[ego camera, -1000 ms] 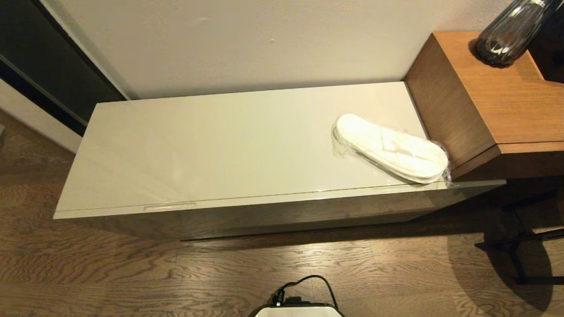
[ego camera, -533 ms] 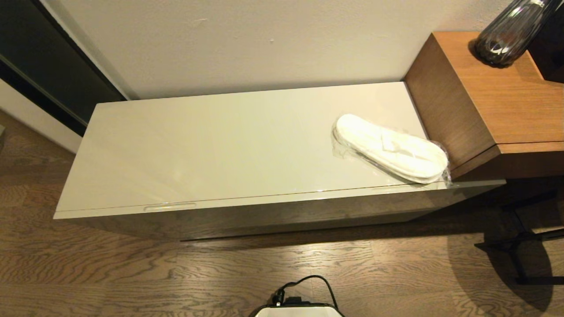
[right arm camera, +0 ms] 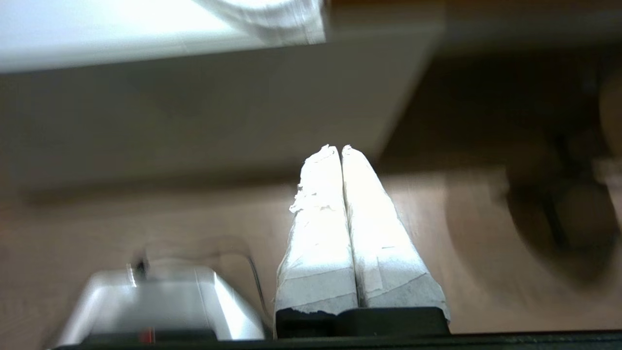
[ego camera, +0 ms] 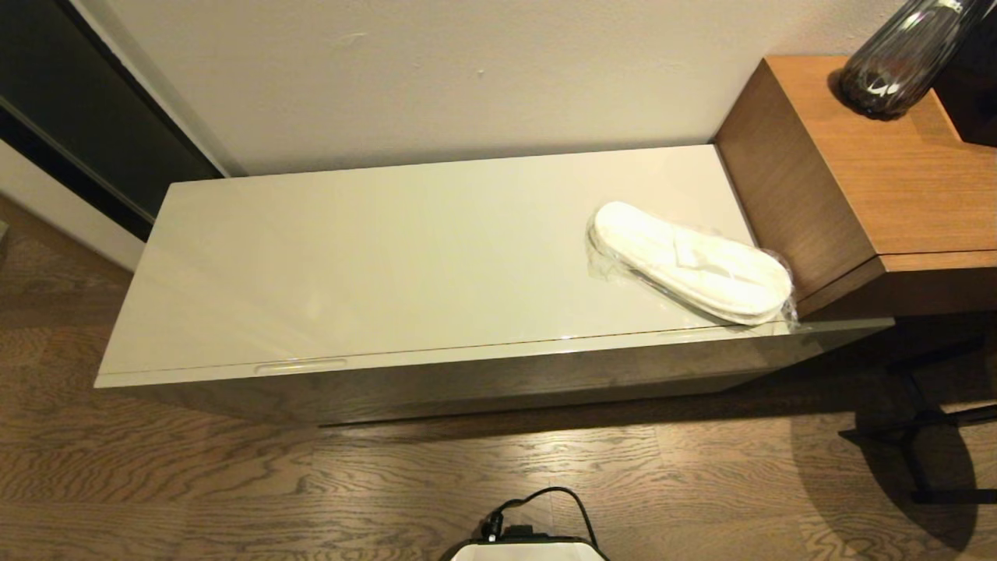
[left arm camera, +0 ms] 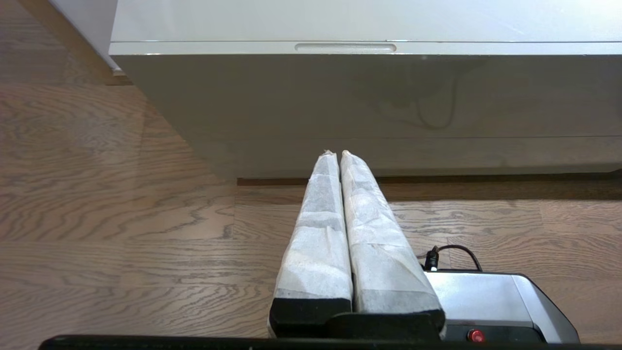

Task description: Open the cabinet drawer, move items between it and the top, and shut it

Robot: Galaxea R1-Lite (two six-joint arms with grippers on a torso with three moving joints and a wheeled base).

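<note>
While the cabinet drawer [ego camera: 498,374] sits flush and closed under the top [ego camera: 405,265], its slim handle slot [left arm camera: 345,47] lies at twelve o'clock from the left gripper [left arm camera: 335,154], well apart, fingers pressed together low over the wooden floor [left arm camera: 121,214]. Plastic-wrapped white slippers [ego camera: 689,261] lie flat at the top's three o'clock end, just beside the brown side table [ego camera: 872,179]. At twelve o'clock of the right gripper [right arm camera: 336,148], its fingers pressed together too, stands the glossy beige drawer front.
</note>
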